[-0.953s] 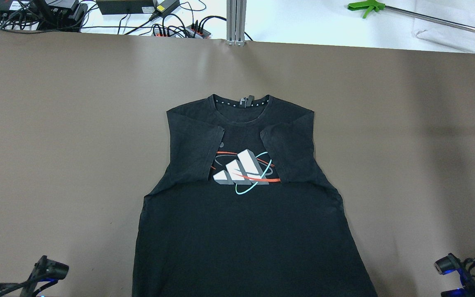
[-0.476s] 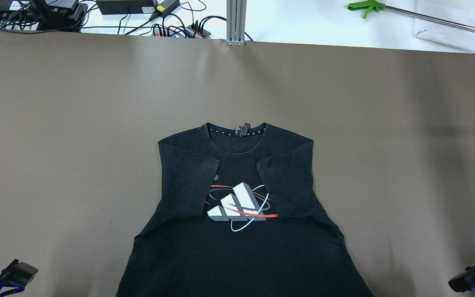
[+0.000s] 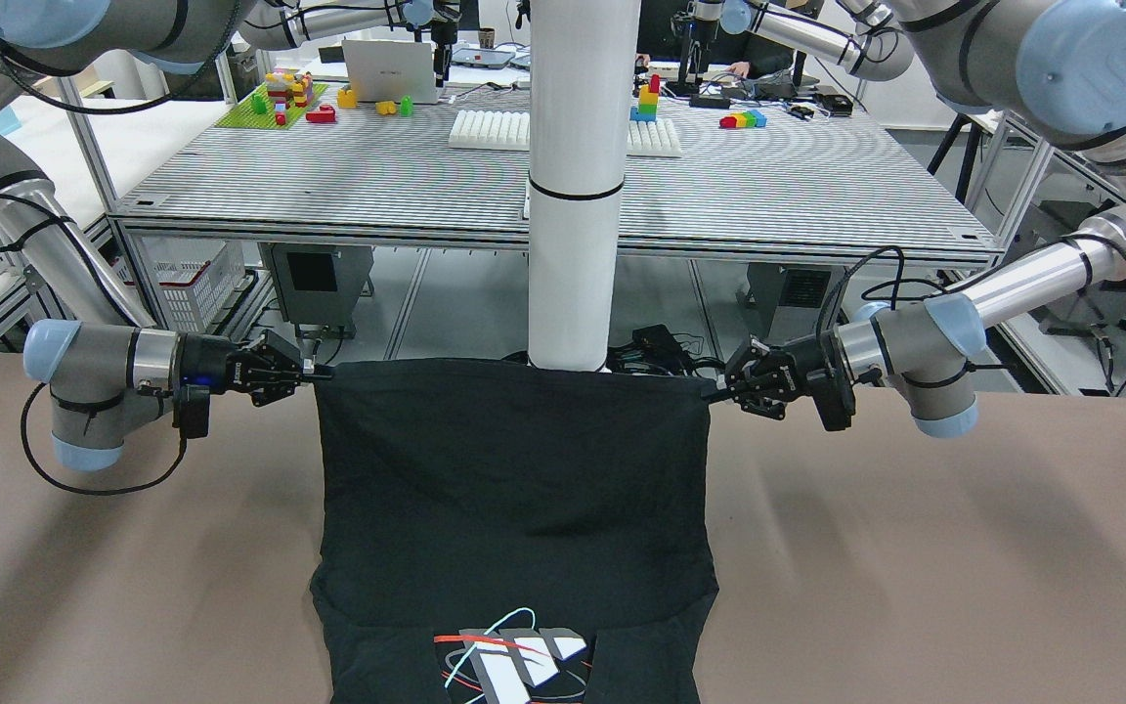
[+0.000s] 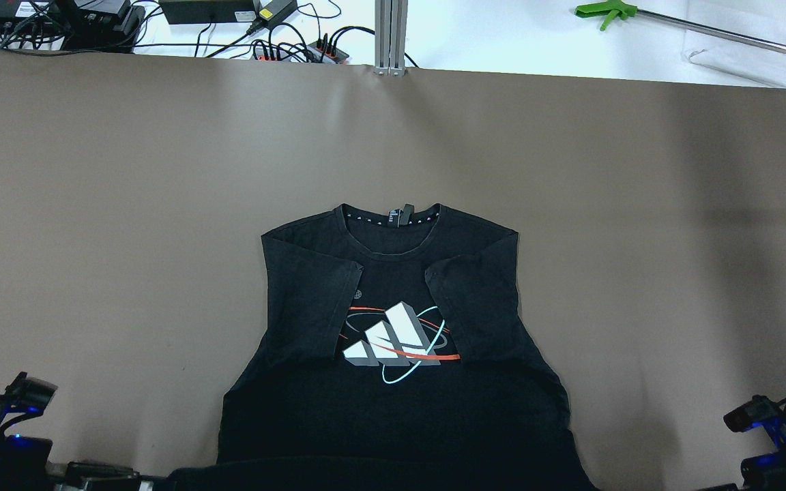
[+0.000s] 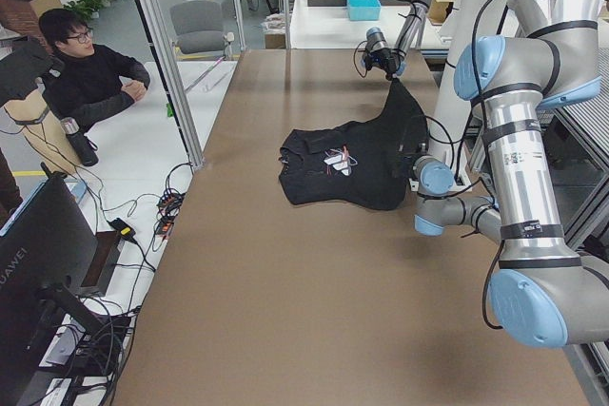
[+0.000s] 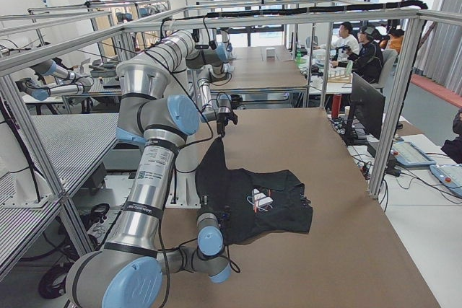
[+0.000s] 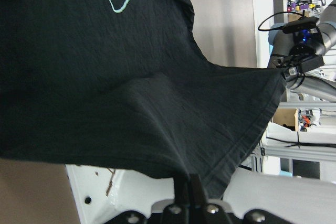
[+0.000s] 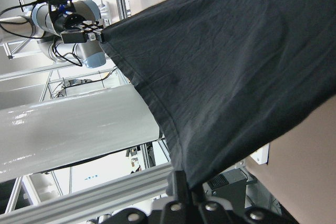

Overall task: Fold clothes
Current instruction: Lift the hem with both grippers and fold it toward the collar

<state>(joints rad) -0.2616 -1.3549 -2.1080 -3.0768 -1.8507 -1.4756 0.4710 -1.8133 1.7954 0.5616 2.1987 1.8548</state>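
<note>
desk [image 4: 106,204]: brown, matte, wide | on it: black T-shirt [image 4: 393,409], collar end flat, sleeves folded inward over printed chest | hem end raised off the surface, seemingly at the robot-side edge

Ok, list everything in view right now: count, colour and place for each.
table cover: one, brown, across the table.
T-shirt: one, black with white, red and teal print, on the cover, sleeves folded in, hem lifted.
pole: one, white, upright behind the lifted hem.
tool: one, green-ended, past the cover's far right.
cables: several, black, past the cover's far left.
people: several, nearest in a dark top, seated on the operators' side.
left gripper: one, black, shut on one hem corner.
right gripper: one, black, shut on the other corner.
</note>
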